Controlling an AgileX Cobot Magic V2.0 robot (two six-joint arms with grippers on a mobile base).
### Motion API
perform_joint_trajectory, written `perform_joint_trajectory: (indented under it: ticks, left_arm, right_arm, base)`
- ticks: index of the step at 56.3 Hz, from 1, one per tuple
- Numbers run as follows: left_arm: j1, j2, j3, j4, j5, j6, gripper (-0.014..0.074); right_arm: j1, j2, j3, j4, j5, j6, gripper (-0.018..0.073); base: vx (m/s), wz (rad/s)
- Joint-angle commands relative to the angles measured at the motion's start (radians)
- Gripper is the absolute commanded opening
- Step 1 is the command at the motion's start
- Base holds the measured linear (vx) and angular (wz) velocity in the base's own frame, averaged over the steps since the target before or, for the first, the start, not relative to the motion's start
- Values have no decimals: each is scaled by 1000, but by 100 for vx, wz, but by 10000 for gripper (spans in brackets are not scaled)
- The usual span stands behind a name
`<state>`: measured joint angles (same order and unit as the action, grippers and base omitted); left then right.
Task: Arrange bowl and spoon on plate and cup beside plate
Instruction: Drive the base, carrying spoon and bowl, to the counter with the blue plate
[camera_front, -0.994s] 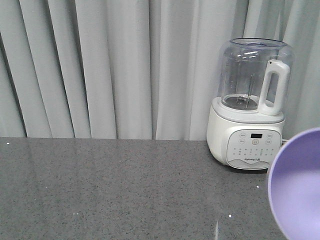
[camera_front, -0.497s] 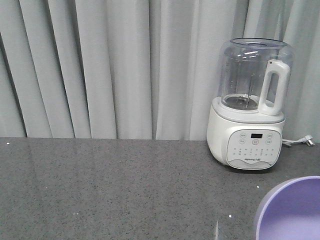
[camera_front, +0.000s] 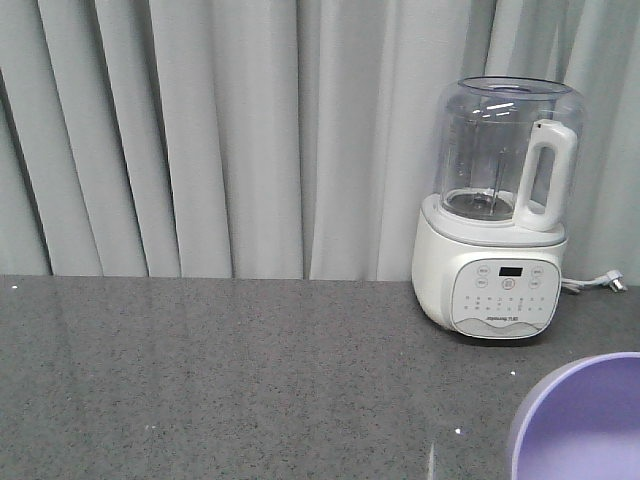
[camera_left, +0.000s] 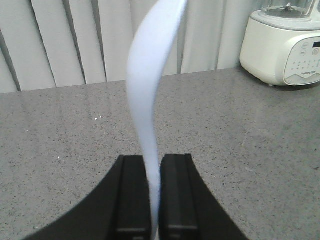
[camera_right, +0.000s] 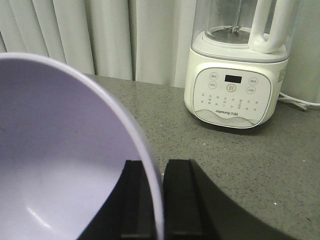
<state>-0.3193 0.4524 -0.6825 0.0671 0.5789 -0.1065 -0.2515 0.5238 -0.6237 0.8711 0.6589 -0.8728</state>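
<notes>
Over the grey counter, the bowl has dropped lower (right claw gripping).

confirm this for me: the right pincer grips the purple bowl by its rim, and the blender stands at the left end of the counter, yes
Not quite. The blender stands at the right end of the counter, not the left, as the front-facing view shows. The rest holds: the right pincer grips the purple bowl by its rim.
</notes>
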Motion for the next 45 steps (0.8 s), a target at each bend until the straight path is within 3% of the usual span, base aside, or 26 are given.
perform_joint_trajectory:
  ticks: [1,23,45]
  left_arm:
    - [-6,8,-22,2,-86,0,-3]
    - [-6,8,-22,2,-86,0,-3]
    - [-6,8,-22,2,-86,-1,-3]
  right_arm:
    - [-2,5,-27,48,-67,-9,-9]
    - [-2,5,-27,47,-67,-9,-9]
    - [-2,5,-27,47,-67,-9,-9]
  base:
    - [-1,-5]
    - [-6,-25]
    - [-8,-64]
